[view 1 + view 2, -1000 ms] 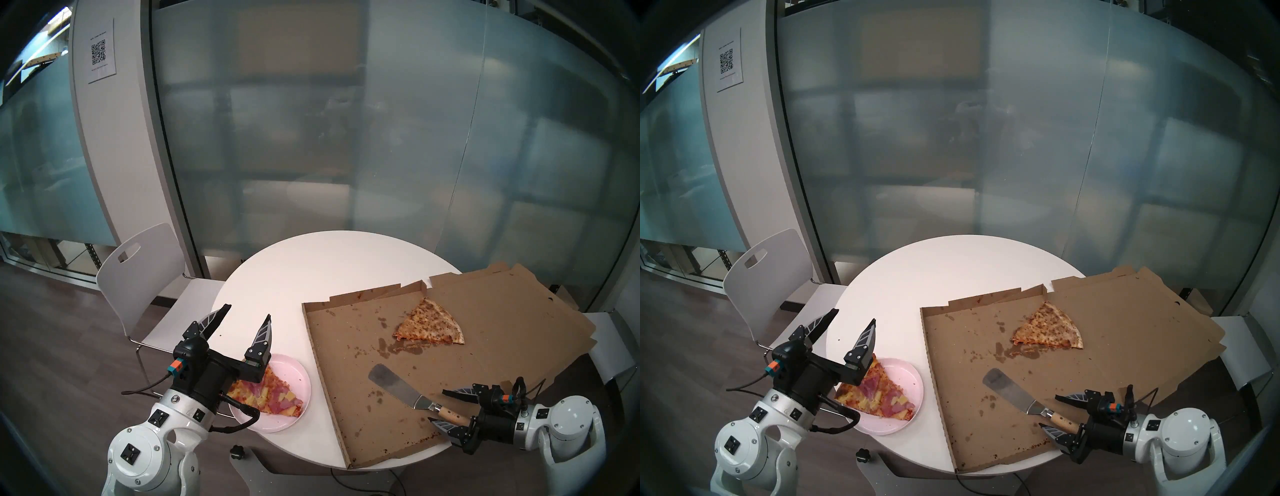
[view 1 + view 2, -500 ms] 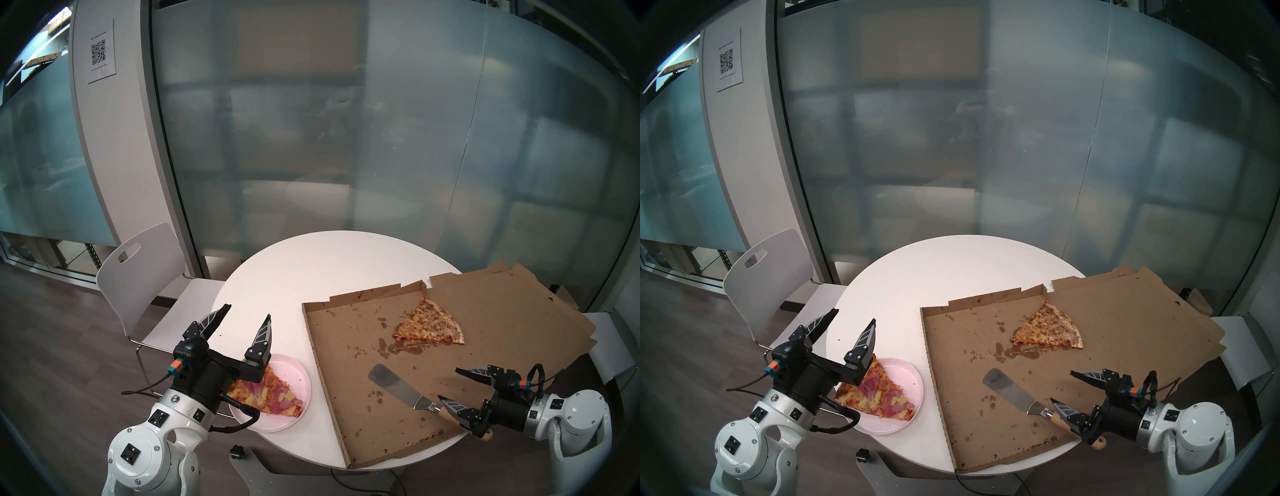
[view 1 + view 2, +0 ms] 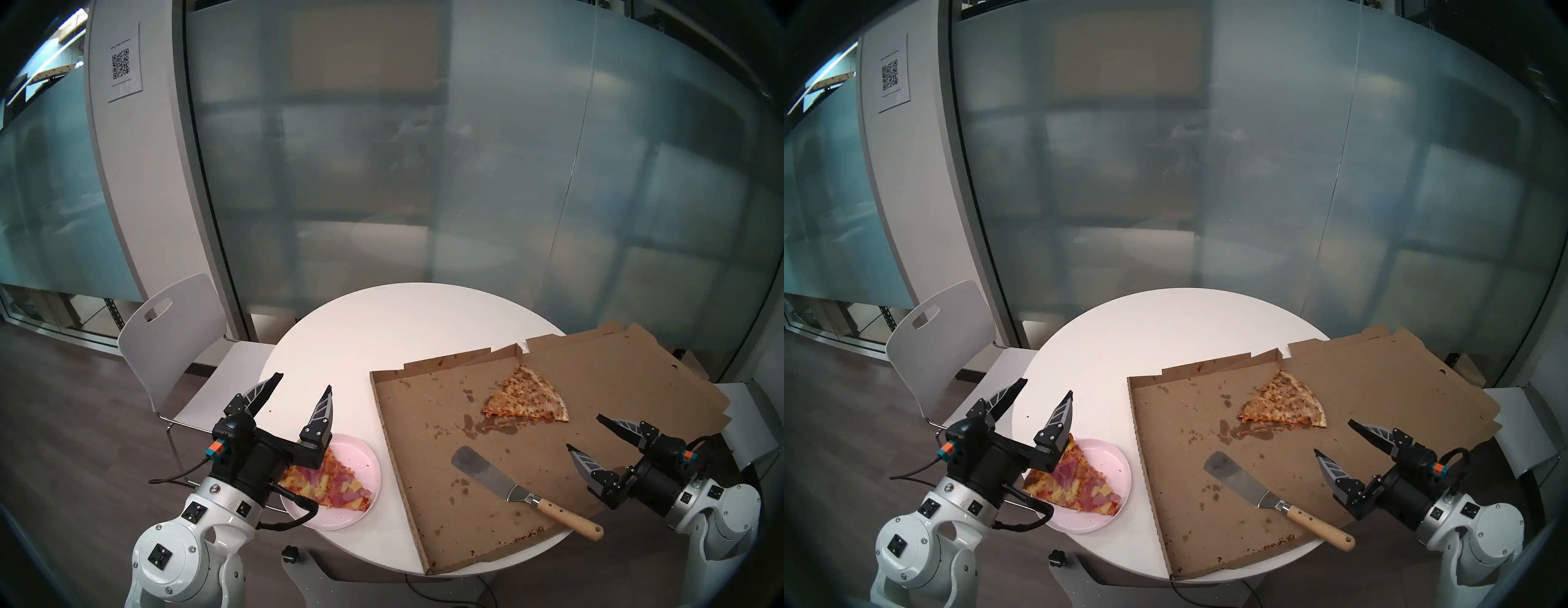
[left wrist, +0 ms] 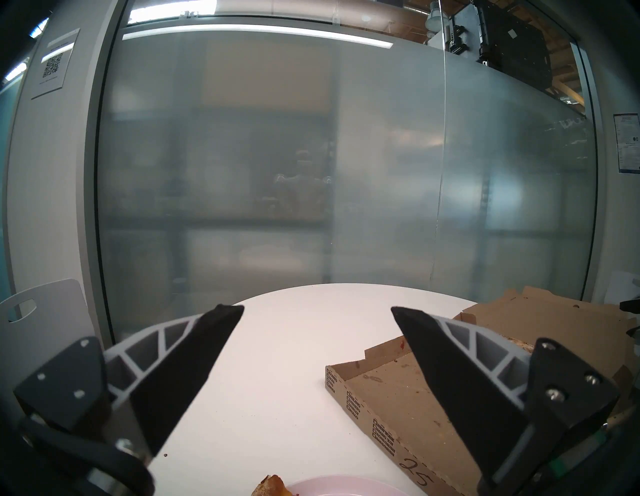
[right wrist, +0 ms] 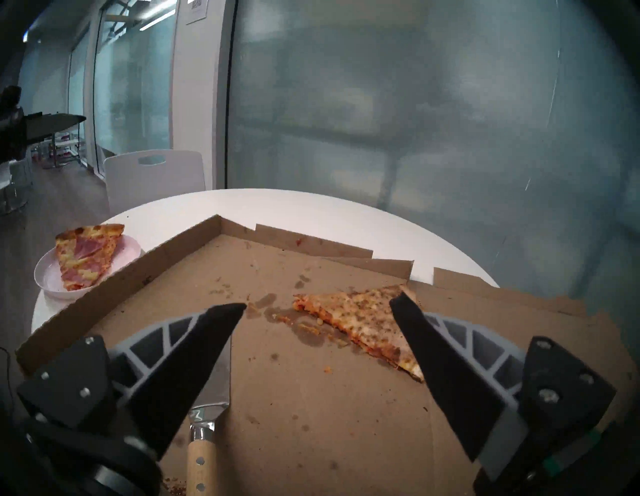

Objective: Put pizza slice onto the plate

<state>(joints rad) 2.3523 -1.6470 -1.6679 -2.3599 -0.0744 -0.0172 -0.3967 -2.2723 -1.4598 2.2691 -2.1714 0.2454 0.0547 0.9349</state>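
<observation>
pizza slice (image 3: 329, 484) lies on the plate (image 3: 365, 460) just beneath the left tool (image 3: 302, 381), which gapes wide and empty. right tool (image 3: 585, 433), wide and empty too, hangs clear beyond the spatula (image 3: 515, 484); retreat upward so nothing nudges box (image 3: 428, 501) or handle.

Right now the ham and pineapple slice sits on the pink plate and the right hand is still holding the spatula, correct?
Not quite. The right hand is open and clear of the spatula, which lies in the pizza box, as the head view shows. The ham and pineapple slice does sit on the pink plate.
</observation>
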